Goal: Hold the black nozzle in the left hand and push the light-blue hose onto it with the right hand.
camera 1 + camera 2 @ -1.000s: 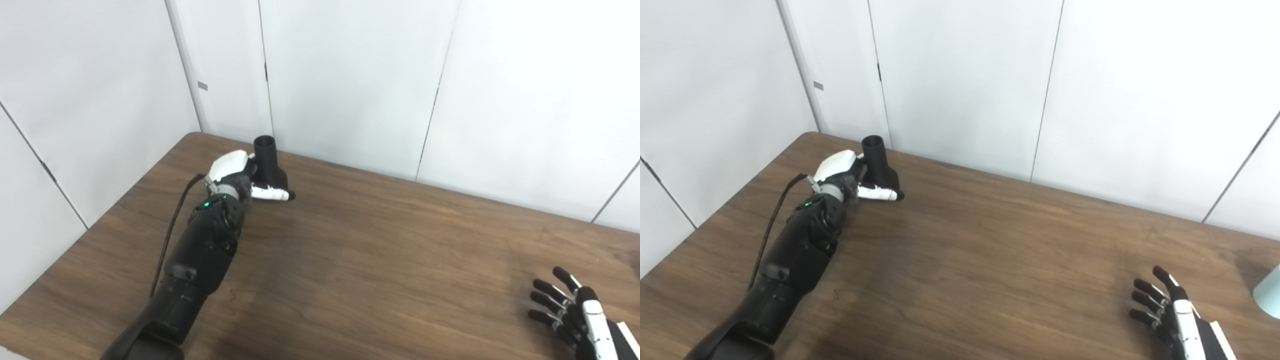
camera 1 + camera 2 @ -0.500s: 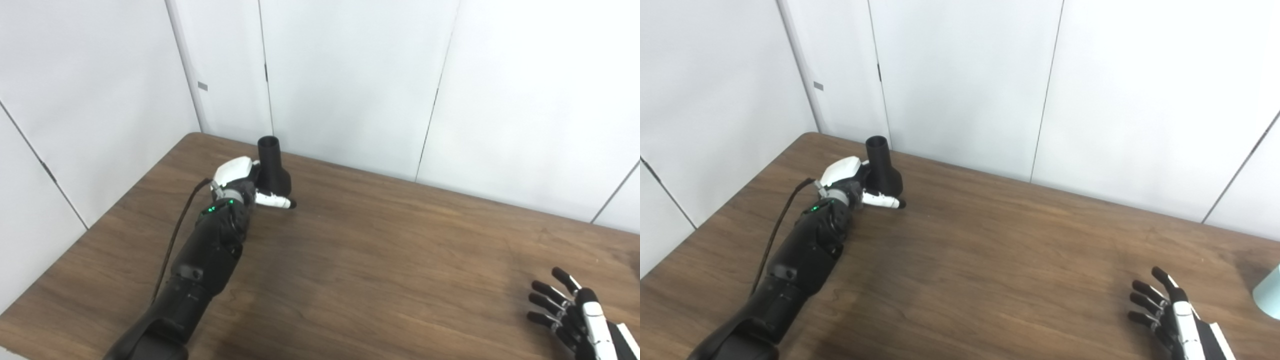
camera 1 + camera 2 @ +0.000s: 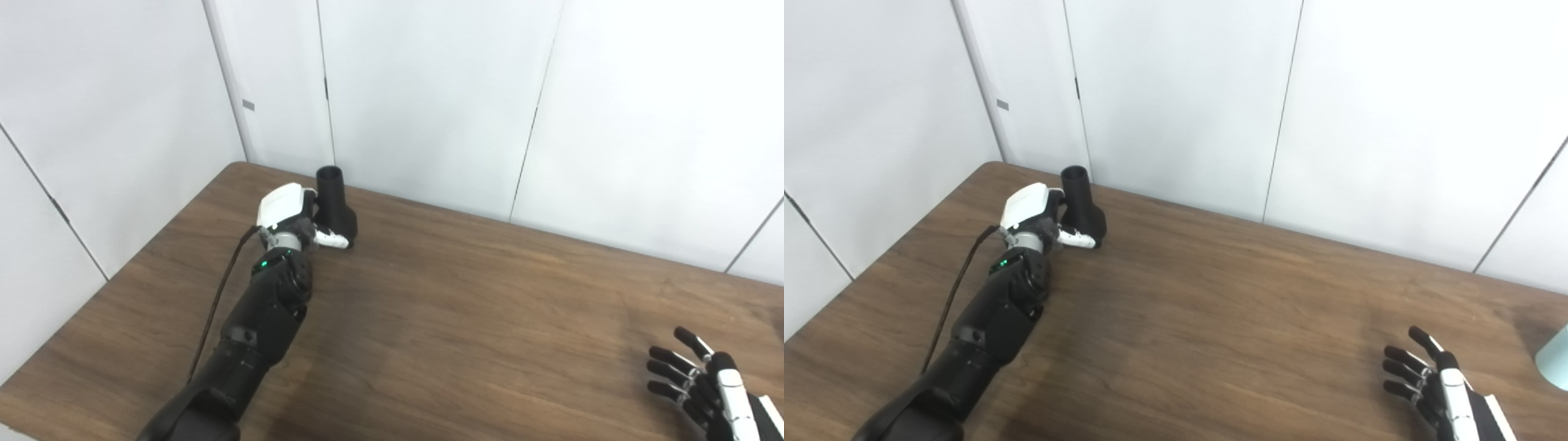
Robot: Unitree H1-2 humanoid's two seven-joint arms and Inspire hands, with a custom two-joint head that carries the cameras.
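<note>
The black nozzle (image 3: 334, 202) stands upright on the wooden table (image 3: 465, 306) near its far left corner, open end up. My left hand (image 3: 288, 211) is wrapped around its lower part from the left. The thumb lies across the front of the base and the fingers are hidden behind it. Only a corner of the light-blue hose (image 3: 1557, 362) shows, at the right edge of the right eye view. My right hand (image 3: 704, 386) rests open at the bottom right, fingers spread, a little left of the hose and apart from it.
White wall panels (image 3: 429, 92) rise right behind the table's far edge, close to the nozzle. A black cable (image 3: 214, 300) runs along my left forearm. Bare wood lies between the two hands.
My left hand has turned and drawn its thumb in against the nozzle's base. The nozzle has shifted slightly to the right. My right hand has stayed where it was.
</note>
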